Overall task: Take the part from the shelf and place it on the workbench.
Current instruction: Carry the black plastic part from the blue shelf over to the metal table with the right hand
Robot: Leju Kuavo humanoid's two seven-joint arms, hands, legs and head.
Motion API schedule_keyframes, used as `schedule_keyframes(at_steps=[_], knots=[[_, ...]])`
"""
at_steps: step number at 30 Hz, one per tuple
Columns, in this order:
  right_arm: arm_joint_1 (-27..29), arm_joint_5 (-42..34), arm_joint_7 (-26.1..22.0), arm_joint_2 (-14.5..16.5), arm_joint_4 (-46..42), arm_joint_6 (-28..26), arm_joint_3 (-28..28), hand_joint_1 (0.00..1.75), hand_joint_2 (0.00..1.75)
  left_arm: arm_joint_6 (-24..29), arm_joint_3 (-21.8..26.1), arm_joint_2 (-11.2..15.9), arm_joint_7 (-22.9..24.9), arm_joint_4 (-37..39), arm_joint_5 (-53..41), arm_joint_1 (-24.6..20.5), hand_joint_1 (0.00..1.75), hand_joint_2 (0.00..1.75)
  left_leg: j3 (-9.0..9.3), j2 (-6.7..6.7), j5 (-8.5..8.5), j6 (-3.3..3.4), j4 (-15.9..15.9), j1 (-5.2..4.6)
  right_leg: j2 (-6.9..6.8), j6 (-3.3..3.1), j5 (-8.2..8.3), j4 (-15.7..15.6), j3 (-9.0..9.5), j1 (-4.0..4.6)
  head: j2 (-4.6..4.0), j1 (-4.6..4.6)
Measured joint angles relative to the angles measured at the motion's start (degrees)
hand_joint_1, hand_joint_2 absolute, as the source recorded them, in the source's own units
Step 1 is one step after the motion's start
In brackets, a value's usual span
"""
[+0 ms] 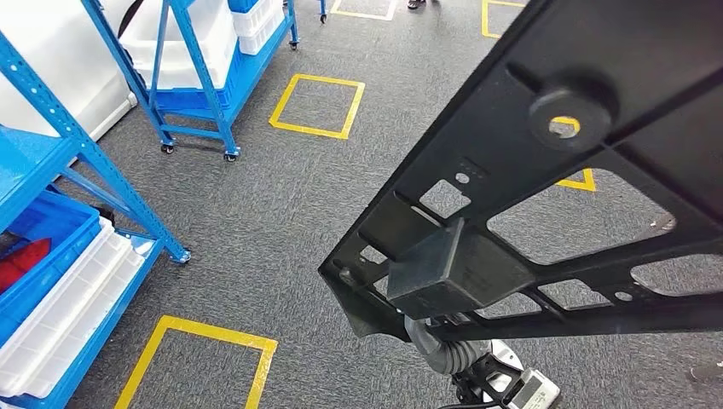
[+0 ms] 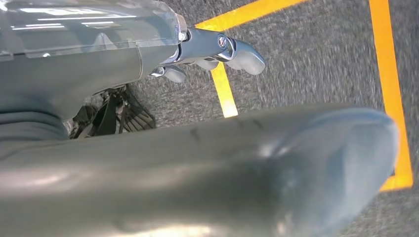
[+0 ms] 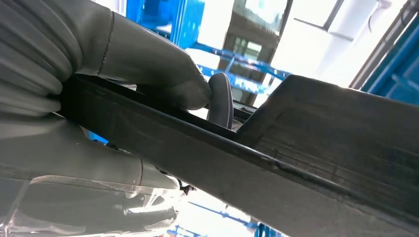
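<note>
so i'm carrying the part (image 1: 546, 183) off the shelf (image 1: 51, 162): my right hand (image 3: 99, 94) is clamping thumb and fingers on its edge. left hand (image 2: 217, 52) is hanging, fingers curled, holding nothing. workbench placement remaining, i judge.

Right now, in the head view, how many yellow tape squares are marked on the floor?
5 in view: one near the wheeled blue rack, one at the bottom left, two cut off at the top edge, and one mostly hidden behind the black part. More may be hidden.
</note>
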Motion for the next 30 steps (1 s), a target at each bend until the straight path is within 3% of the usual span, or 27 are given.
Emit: schedule_keyframes(at_steps=[2, 4, 6, 8, 9, 10, 12, 14, 16, 18, 20, 22, 24, 25, 26, 28, 30], knots=[[0.23, 0.03, 0.00, 0.03, -0.36, -0.05, -0.19, 1.75, 1.75, -0.05, -0.01, -0.16, 0.06, 0.00, 0.00, -0.10, 0.00, 0.00, 0.31, 0.88, -0.11, -0.61, -0.20, -0.06, 0.68, -0.66, -0.02, -0.68, 0.10, 0.32, 0.00, 0.00], [0.71, 0.31, 0.19, 0.08, -0.77, -0.23, -0.38, 1.75, 1.75, -0.26, -0.04, -0.31, 0.28, 0.01, 0.02, -0.29, 0.00, 0.00, 0.37, 0.15, -0.82, -1.19, 0.39, 0.07, 1.64, -1.29, 0.31, -1.32, 0.49, 0.02, 0.00, 0.00], [1.31, 0.89, 0.53, 0.26, -1.29, -0.64, -0.58, 1.75, 1.75, -0.49, -0.15, -0.44, 0.73, 0.03, -0.02, -0.25, 0.00, 0.00, -1.46, -2.31, -3.63, -1.52, 4.90, 0.22, 2.51, -1.87, 0.62, -1.91, 0.94, -0.32, 0.00, -0.01], [2.09, 1.50, 0.96, 0.56, -1.75, -0.92, -0.73, 1.75, 1.75, -0.52, -0.34, -0.61, 1.08, 0.05, -0.04, 0.05, 0.00, 0.00, -5.11, -3.77, -7.08, -1.65, 12.59, 0.26, 3.58, -2.14, 0.61, -1.93, 0.99, -0.23, 0.00, -0.01], [2.48, 1.74, 1.25, 0.70, -1.94, -0.88, -0.76, 1.75, 1.75, -0.48, -0.43, -0.73, 1.14, 0.05, -0.03, 0.17, 0.00, 0.00, -6.54, -3.94, -7.75, -1.70, 15.34, 0.26, 4.22, -2.17, 0.58, -1.88, 1.01, -0.18, 0.00, -0.01], [2.76, 1.94, 1.57, 0.83, -2.13, -0.69, -0.82, 1.75, 1.75, -0.41, -0.48, -0.90, 1.14, 0.06, -0.01, 0.25, 0.00, 0.00, -7.09, -3.98, -7.28, -1.69, 16.10, 0.26, 4.90, -2.16, 0.56, -1.80, 1.03, -0.16, 0.00, 0.00], [2.96, 2.20, 2.08, 1.09, -2.49, -0.13, -0.97, 1.75, 1.75, -0.26, -0.50, -1.21, 1.05, 0.07, 0.01, 0.28, 0.00, 0.00, -5.07, -4.59, -3.35, -1.54, 10.90, 0.33, 6.34, -2.00, 0.43, -1.49, 1.10, -0.19, 0.00, 0.00], [2.87, 2.36, 2.33, 1.38, -2.78, 0.36, -1.14, 1.75, 1.75, -0.15, -0.51, -1.40, 0.95, 0.07, -0.07, 0.23, 0.00, 0.00, -1.97, -6.87, -0.11, -1.29, 3.49, 0.50, 7.61, -1.59, 0.18, -0.89, 0.84, -0.18, 0.00, 0.00], [2.80, 2.57, 2.57, 1.60, -2.99, 0.73, -1.41, 1.75, 1.75, -0.12, -0.51, -1.52, 0.96, 0.07, -0.38, 0.15, 0.00, 0.00, -0.85, -8.18, 0.36, -0.94, 0.67, 0.48, 8.66, -0.95, 0.14, -0.52, 0.31, -0.24, 0.00, -0.01], [2.96, 2.87, 2.78, 1.77, -3.27, 1.07, -1.75, 1.75, 1.75, -0.09, -0.50, -1.71, 1.04, 0.07, -0.59, -0.05, 0.00, 0.00, -0.72, -7.28, 0.54, -0.29, 0.26, 0.39, 9.42, -0.25, 0.26, -0.50, 0.02, -0.43, 0.00, -0.01], [3.09, 3.14, 2.86, 1.95, -3.60, 1.32, -2.06, 1.75, 1.75, 0.04, -0.44, -1.96, 1.14, 0.07, -0.55, -0.23, 0.00, 0.00, -0.48, -6.12, 0.85, 0.45, -0.29, 0.48, 7.56, 0.27, -0.93, 1.18, -0.77, -0.42, 0.00, 0.00], [3.05, 3.39, 2.87, 2.19, -3.79, 1.79, -2.34, 1.75, 1.75, 0.21, -0.33, -2.13, 1.19, 0.07, -0.54, -0.14, 0.00, 0.00, -0.36, -4.84, 0.93, 0.88, -0.57, 0.41, 4.43, 0.70, -4.23, 7.05, -3.59, -0.48, 0.00, 0.00], [3.06, 3.65, 2.86, 2.38, -3.78, 2.38, -2.52, 1.75, 1.75, 0.34, -0.14, -2.25, 1.20, 0.07, -0.55, 0.05, 0.00, 0.00, -0.37, -3.49, 0.81, 0.98, -0.55, 0.25, 3.18, 1.07, -6.93, 13.89, -7.04, -0.74, 0.00, 0.00], [3.10, 3.74, 2.85, 2.44, -3.74, 2.60, -2.59, 1.75, 1.75, 0.38, -0.03, -2.33, 1.20, 0.07, -0.54, 0.09, 0.00, 0.00, -0.33, -2.79, 0.71, 0.98, -0.54, 0.21, 2.96, 1.17, -6.87, 15.12, -7.68, -0.83, 0.00, 0.00], [3.11, 3.81, 2.85, 2.49, -3.72, 2.75, -2.65, 1.75, 1.75, 0.40, 0.06, -2.42, 1.20, 0.07, -0.54, 0.09, 0.00, 0.00, -0.24, -2.18, 0.60, 0.92, -0.53, 0.20, 2.75, 1.18, -5.76, 14.09, -7.17, -0.87, 0.00, 0.00], [3.09, 3.86, 2.84, 2.57, -3.69, 2.91, -2.79, 1.75, 1.75, 0.41, 0.14, -2.62, 1.21, 0.07, -0.54, 0.05, 0.00, 0.00, 0.13, -1.13, 0.32, 0.69, -0.56, 0.19, 1.41, 0.87, -2.15, 6.52, -3.21, -0.73, 0.00, 0.00], [3.02, 3.90, 2.82, 2.67, -3.70, 2.93, -2.89, 1.75, 1.75, 0.41, 0.17, -2.78, 1.20, 0.07, -0.55, 0.02, 0.00, 0.00, 0.45, -0.32, 0.00, 0.19, -0.53, 0.01, -0.08, 0.20, -0.22, 0.19, 0.06, -0.20, 0.00, 0.00]])
